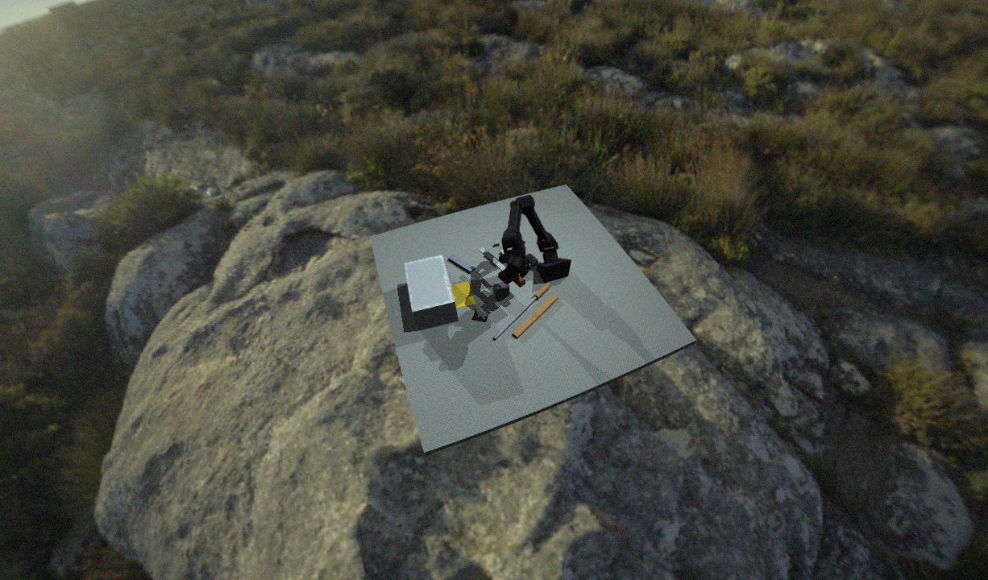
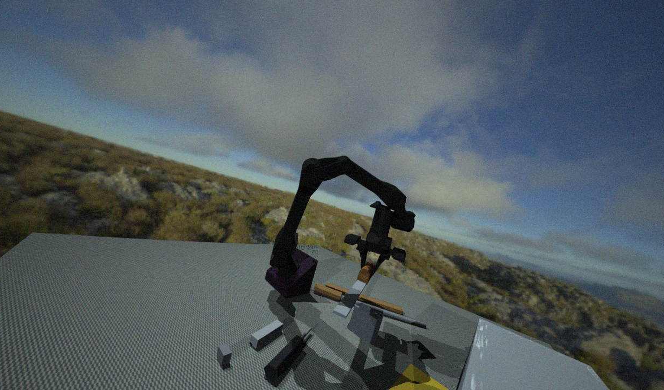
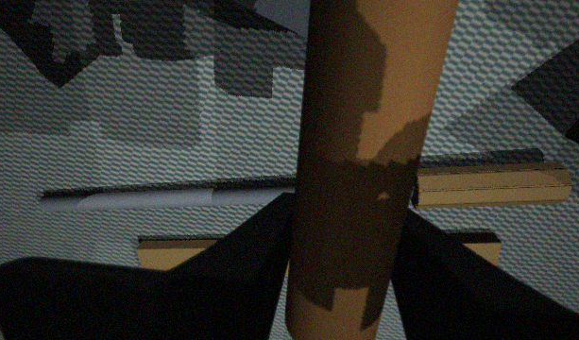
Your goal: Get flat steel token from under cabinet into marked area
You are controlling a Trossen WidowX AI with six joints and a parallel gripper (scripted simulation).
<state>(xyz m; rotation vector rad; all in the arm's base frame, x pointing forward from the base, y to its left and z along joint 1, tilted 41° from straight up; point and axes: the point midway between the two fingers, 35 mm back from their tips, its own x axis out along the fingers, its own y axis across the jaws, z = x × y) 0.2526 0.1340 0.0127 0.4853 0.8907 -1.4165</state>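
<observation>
My gripper (image 1: 520, 279) (image 2: 368, 266) (image 3: 339, 210) is shut on the round orange-brown handle (image 2: 366, 273) (image 3: 393, 71) of a tool with a flat grey blade (image 2: 343, 309). The tool is held above the table, its blade slanting downward in the exterior view. The cabinet (image 1: 429, 281) (image 2: 523, 361) is a white-topped box, away from the gripper. The yellow marked area (image 1: 459, 294) (image 2: 414, 381) lies in front of it, partly in shadow. The steel token cannot be made out in any view.
A thin grey rod with a wooden handle (image 1: 541, 291) (image 3: 492, 186) lies beside a flat wooden bar (image 1: 535, 317) (image 3: 176, 252), beneath the gripper. A grey block (image 2: 365, 324) stands nearer the marked area. A dark bar (image 2: 283, 361) and two pale blocks, one long (image 2: 266, 334) and one small (image 2: 223, 356), lie to one side.
</observation>
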